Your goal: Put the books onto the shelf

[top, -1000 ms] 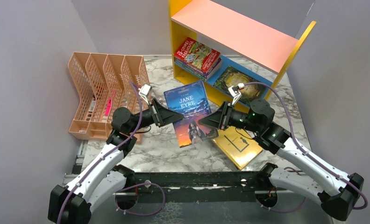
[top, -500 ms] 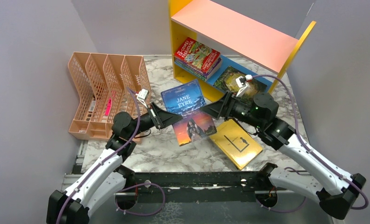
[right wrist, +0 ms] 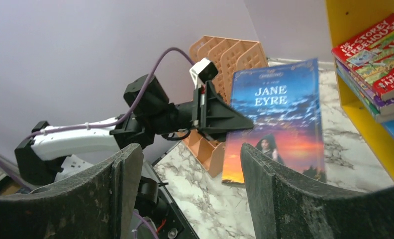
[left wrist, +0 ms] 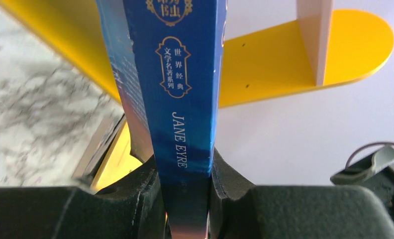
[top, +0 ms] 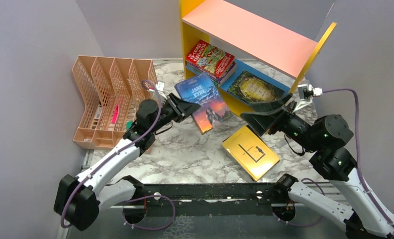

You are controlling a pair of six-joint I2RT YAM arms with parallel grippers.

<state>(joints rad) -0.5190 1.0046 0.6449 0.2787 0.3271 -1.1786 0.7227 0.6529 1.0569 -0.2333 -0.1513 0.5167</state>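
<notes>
A: Quick one. What did we log for the left gripper [top: 182, 108]?

B: Pinching the blue "Jane Eyre" paperback [top: 205, 102]. In the left wrist view we saw both pads [left wrist: 145, 191] pressed on the covers either side of the spine, with the spine facing the camera.

A: And the right gripper [top: 264, 113]?

B: Spread wide, nothing in it. We saw it hanging over the marble table [top: 185, 154], between the flat mustard yellow book [top: 250, 152] and the shelf front.

A: Where did we put the book?

B: Held at a tilt, cover up, just in front of the big shelf with yellow side panels and a pink top board [top: 254, 37]. We couldn't tell if its lower corner touched the marble.

A: The relation that mattered?

B: The book stuck out from the left gripper toward the right arm. Its long axis ran from near the shelf's left panel back toward the middle of the table. The blue lower board [top: 228, 82] lay past the book's far end, up and right of that gripper. On that board we noted the stack of cartoon Treehouse books [top: 210, 60] at the left and a dark green-gold book [top: 254, 88] at the right.

A: Nearer arm?

B: Left, we judged. It had the book, and sliding it in lengthwise looked like the next move. The right was close to the shelf but empty.

A: Risk?

B: A thin paperback held by one edge could sag and catch the board's front lip.
</notes>
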